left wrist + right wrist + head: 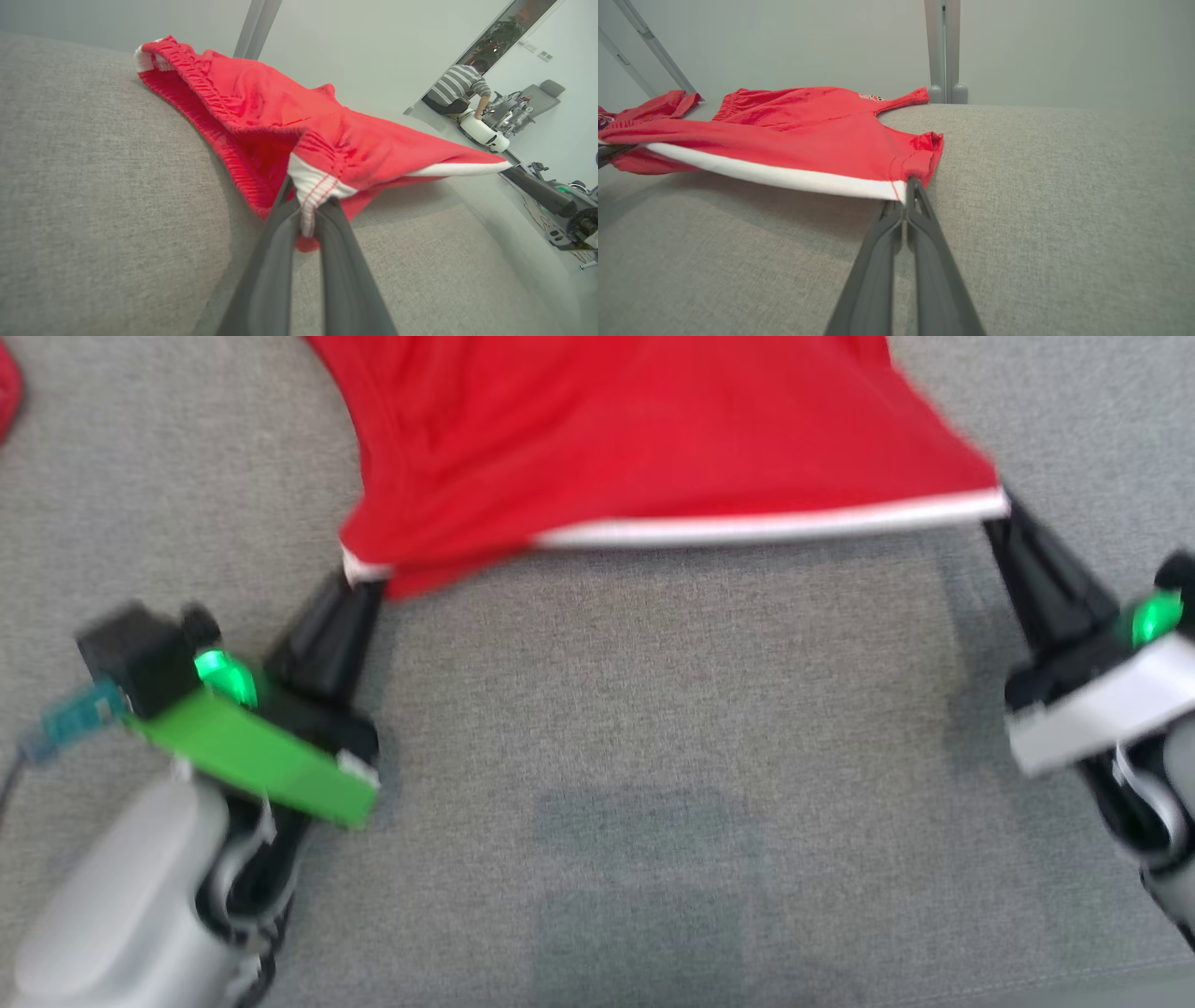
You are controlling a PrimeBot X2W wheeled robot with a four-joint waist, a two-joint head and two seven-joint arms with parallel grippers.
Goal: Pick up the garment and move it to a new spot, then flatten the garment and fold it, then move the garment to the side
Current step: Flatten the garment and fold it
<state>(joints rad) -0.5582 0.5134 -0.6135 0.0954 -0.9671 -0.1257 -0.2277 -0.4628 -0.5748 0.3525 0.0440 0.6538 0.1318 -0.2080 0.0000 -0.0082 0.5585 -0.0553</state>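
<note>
The red garment lay over the grey cushion, its white-banded hem raised between both grippers. The left gripper was clamped on one hem corner and the right gripper on the other. In the blurred head view those grips were hard to judge. The left wrist view showed the white seam squeezed between the fingers and a person in a striped top, well apart. The right wrist view showed a small badge and a second red cloth.
</note>
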